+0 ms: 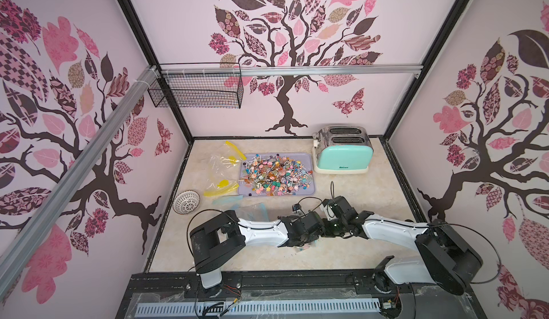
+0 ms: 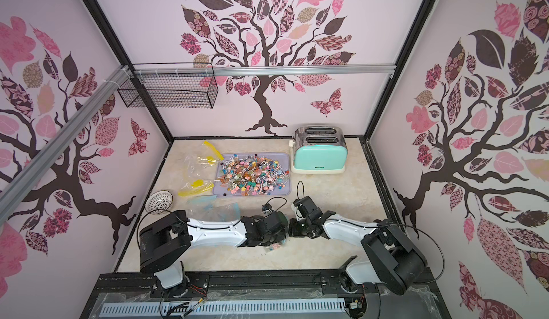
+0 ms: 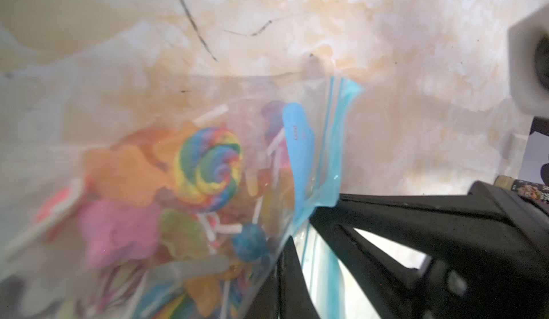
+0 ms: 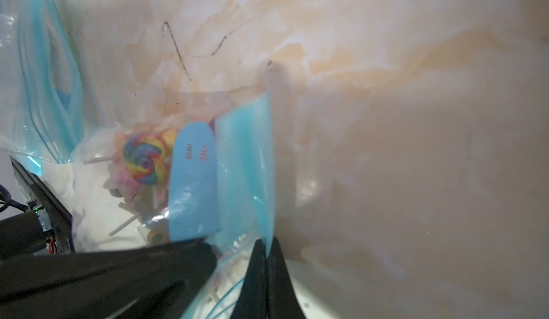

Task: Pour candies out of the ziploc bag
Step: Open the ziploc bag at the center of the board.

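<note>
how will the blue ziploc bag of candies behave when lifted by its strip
Likely floppy: the ziploc bag is thin clear film, creased around the candies. It should sag bottom-heavy, as the sweets pile away from the strip. Glossy film may slip from the left gripper and right gripper, shut only on its blue strip.
</note>
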